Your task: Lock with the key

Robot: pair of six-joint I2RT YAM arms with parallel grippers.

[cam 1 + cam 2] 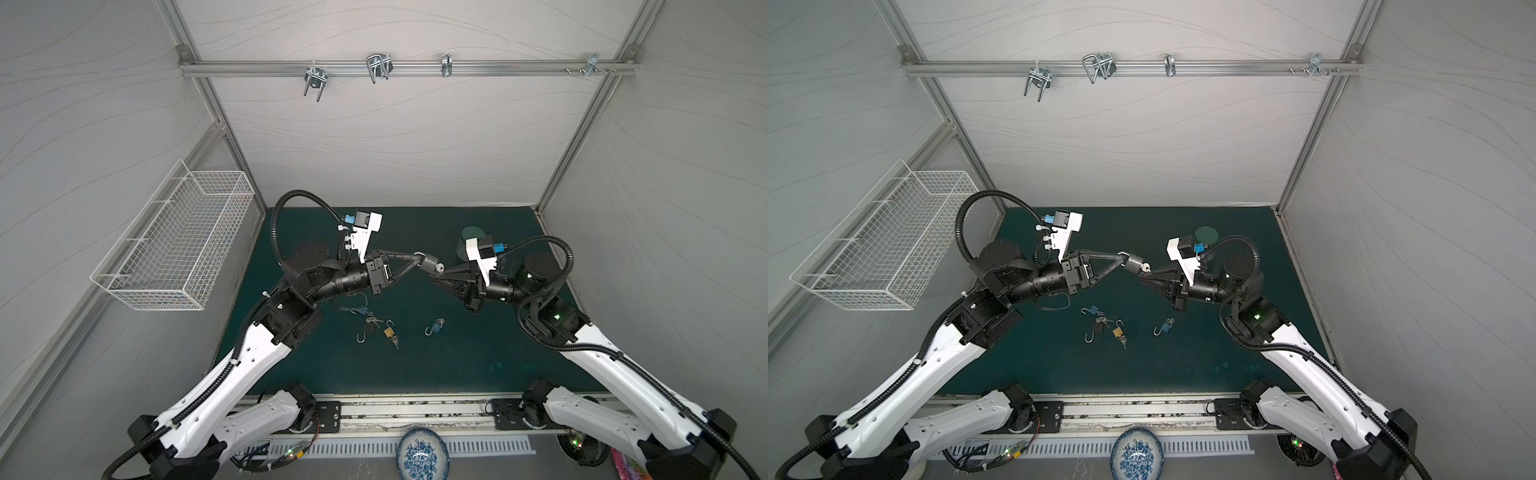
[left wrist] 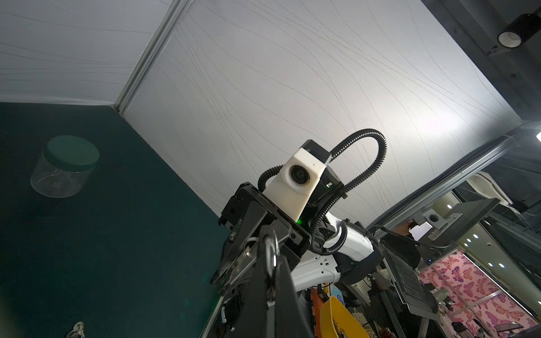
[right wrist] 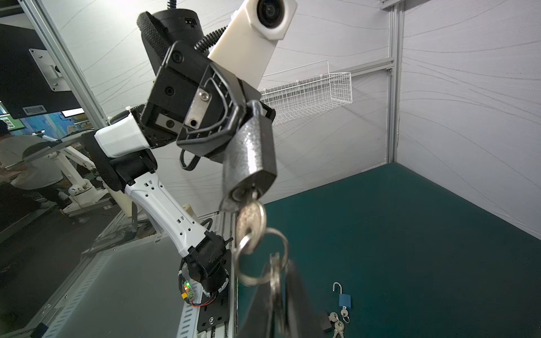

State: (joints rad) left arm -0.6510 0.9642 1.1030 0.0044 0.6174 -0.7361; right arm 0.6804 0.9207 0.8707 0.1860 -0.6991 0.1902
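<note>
A grey padlock (image 1: 432, 264) (image 1: 1134, 262) hangs in the air above the middle of the green mat. My left gripper (image 1: 420, 257) (image 1: 1123, 257) (image 2: 270, 263) is shut on its shackle (image 2: 272, 251). In the right wrist view the padlock (image 3: 251, 158) points its keyhole at the camera, and a key (image 3: 250, 225) is stuck in it. A key ring (image 3: 260, 257) hangs from that key. My right gripper (image 1: 436, 276) (image 1: 1144, 277) (image 3: 276, 292) is just under the padlock, shut on a second key (image 3: 275, 278) on the same ring.
On the mat below lie several open padlocks with keys: black (image 1: 369, 330), brass (image 1: 389, 331) and blue (image 1: 436, 326) (image 3: 344, 300). A clear jar with a green lid (image 1: 469, 243) (image 2: 66, 166) stands behind the right arm. A white wire basket (image 1: 174, 241) hangs on the left wall.
</note>
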